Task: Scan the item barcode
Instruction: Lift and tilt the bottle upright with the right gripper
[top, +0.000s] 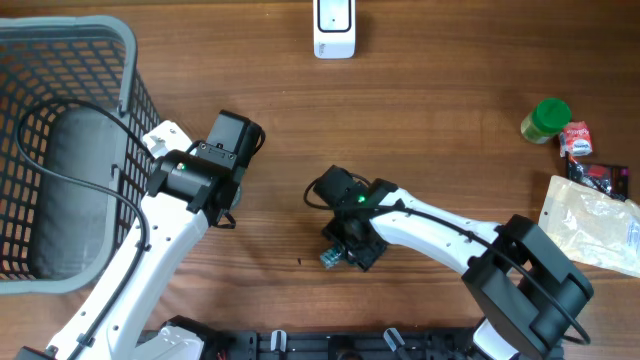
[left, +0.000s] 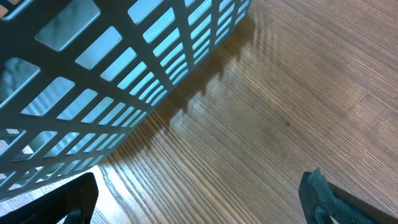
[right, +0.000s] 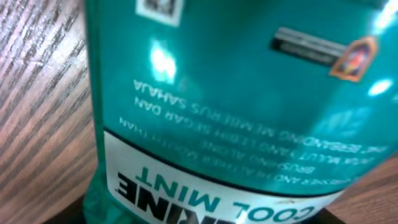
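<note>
1. The teal mint bottle (top: 330, 258) lies on the table (top: 440, 110) near the middle, toward the robot's side, just under the right gripper (top: 345, 243); only one teal end shows from above
2. The scanner (top: 334, 28) stands at the far edge, almost straight ahead of the bottle and well apart from it, so the carry to come would, by my judgement, run away from the robot
3. The right arm is plainly the nearer: it reaches in from the right with its wrist bent down over the bottle. The left gripper (top: 238, 135) hangs beside the basket (top: 100, 40), well apart from the bottle
4. In the right wrist view the bottle fills the frame, its "COOL MINT" label upside down and its length seeming to run away from the camera; from above the axis is too hidden to tell
5. Right tool: its fingertips only just show at both sides of the bottle, so I cannot tell whether they pinch the bottle. Left tool: fingertips (left: 74, 202) spread wide over bare wood, holding nothing
6. A small printed code (right: 158, 7) sits at the label's far end, too blurred to say whether it is the barcode
</note>
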